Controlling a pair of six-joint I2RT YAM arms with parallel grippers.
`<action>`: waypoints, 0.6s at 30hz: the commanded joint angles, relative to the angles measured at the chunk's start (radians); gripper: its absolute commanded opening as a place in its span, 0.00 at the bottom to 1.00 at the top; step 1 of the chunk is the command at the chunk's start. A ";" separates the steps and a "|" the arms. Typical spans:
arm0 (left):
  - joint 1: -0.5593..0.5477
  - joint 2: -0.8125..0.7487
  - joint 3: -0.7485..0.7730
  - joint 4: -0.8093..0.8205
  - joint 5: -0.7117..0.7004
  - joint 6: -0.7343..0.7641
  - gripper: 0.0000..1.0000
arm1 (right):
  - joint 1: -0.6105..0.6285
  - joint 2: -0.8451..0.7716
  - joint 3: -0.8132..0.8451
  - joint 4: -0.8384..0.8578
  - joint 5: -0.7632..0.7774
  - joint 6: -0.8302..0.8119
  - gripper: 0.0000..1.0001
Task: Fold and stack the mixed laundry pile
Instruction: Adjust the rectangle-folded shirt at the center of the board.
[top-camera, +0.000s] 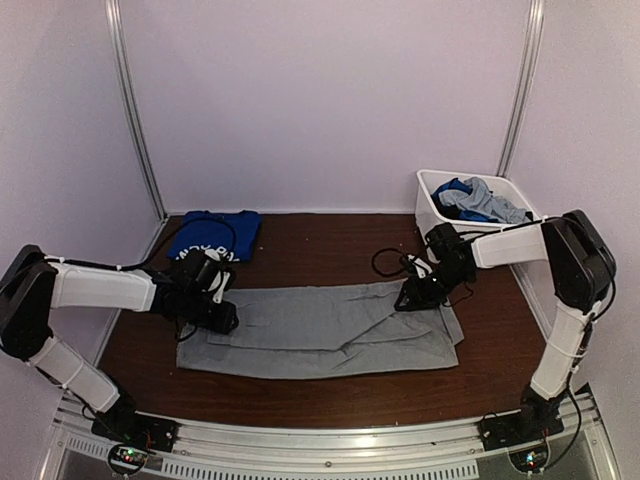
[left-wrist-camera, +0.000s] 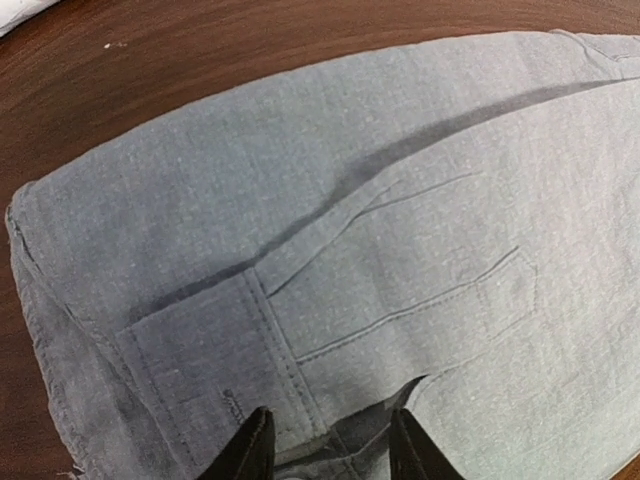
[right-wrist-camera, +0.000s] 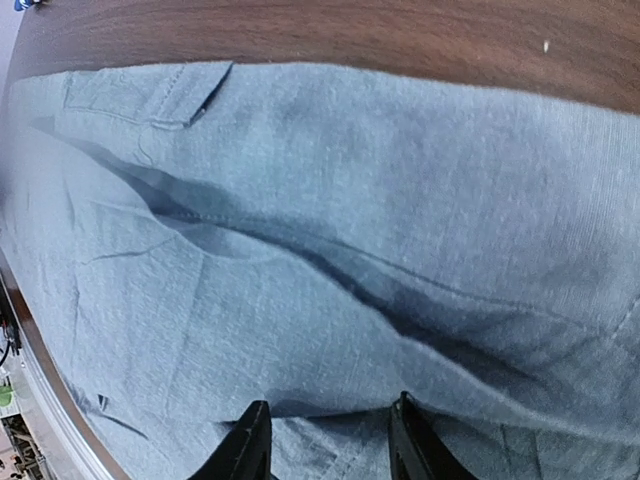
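A light-grey garment (top-camera: 330, 325) lies spread flat across the middle of the table, and it fills the left wrist view (left-wrist-camera: 400, 200) and the right wrist view (right-wrist-camera: 350, 200). My left gripper (top-camera: 228, 318) (left-wrist-camera: 330, 445) rests at its left end, by a sleeve cuff and placket, jaws apart over the cloth. My right gripper (top-camera: 408, 300) (right-wrist-camera: 330, 440) is low on the garment's right end, jaws apart astride a raised fold. A royal-blue garment (top-camera: 205, 232) with white print lies folded at the back left.
A white bin (top-camera: 430, 218) at the back right holds more blue and grey laundry (top-camera: 478, 200). Dark wooden tabletop (top-camera: 320, 250) shows behind the grey garment. A metal rail (top-camera: 330, 440) runs along the near edge between the arm bases.
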 joint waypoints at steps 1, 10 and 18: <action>-0.001 -0.028 -0.010 -0.046 -0.047 -0.029 0.41 | -0.003 -0.047 -0.090 -0.003 0.059 0.016 0.40; -0.004 -0.153 0.034 -0.023 0.023 0.057 0.44 | -0.052 -0.277 0.008 -0.039 0.048 0.046 0.43; -0.005 -0.057 0.141 -0.011 0.061 0.086 0.44 | -0.099 -0.134 0.104 -0.046 0.137 0.037 0.27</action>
